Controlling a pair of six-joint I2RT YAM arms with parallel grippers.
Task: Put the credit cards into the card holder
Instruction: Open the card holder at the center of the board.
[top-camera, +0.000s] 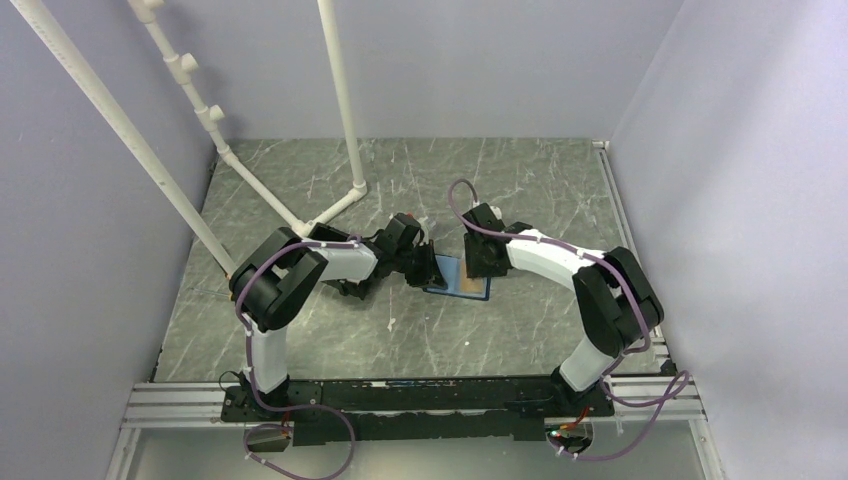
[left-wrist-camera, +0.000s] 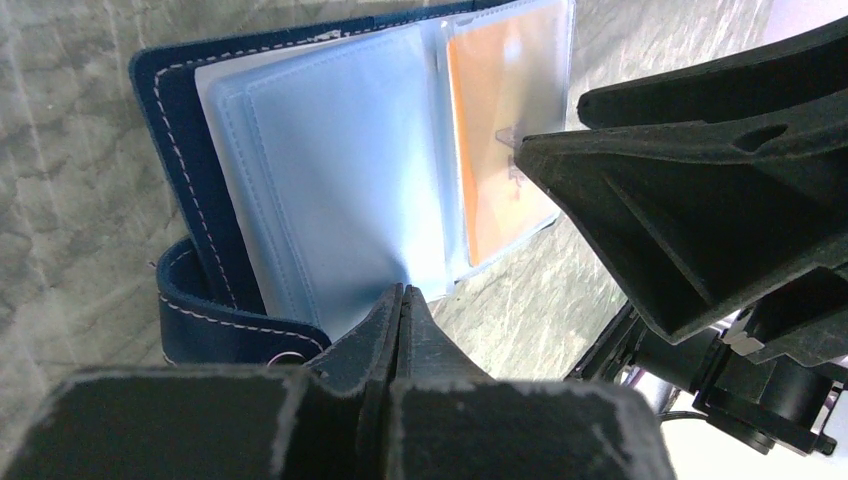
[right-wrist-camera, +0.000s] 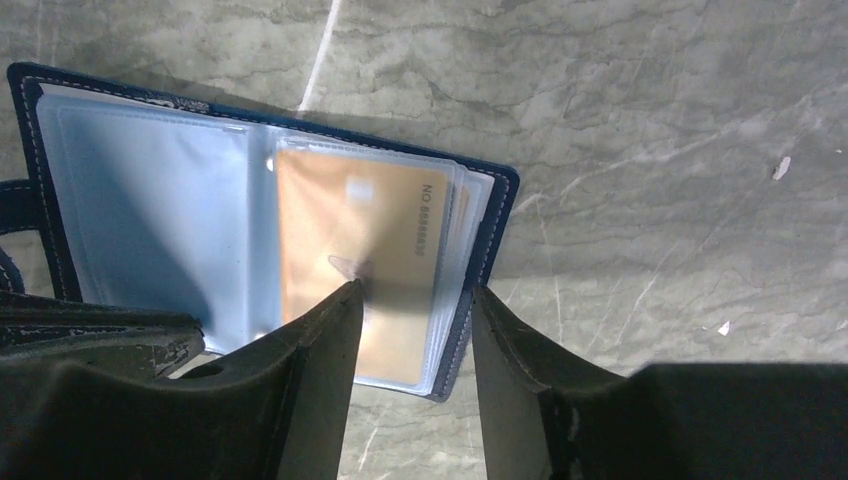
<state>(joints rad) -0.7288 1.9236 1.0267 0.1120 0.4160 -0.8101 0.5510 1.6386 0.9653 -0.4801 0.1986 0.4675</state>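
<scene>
Right wrist view: the right gripper (right-wrist-camera: 412, 295) is half open and pointing down. One finger tip is on or just over the orange card (right-wrist-camera: 350, 220); the other hangs off the cover edge at 3 o'clock. That card sits inside a clear sleeve of the card holder (right-wrist-camera: 150, 210), which lies opened flat on the bench (right-wrist-camera: 650, 150). The left gripper (left-wrist-camera: 400, 300) is fully closed, its tip against the holder's edge beside the snap tab (left-wrist-camera: 230, 325), at the holder's 7 o'clock in the top view. No pale card identified.

Assessment: the card is thin, stiff, light and slick. The sleeves are soft and likely to buckle. Grip any card by its edges, and pin the holder at the cover, not the sleeves.
</scene>
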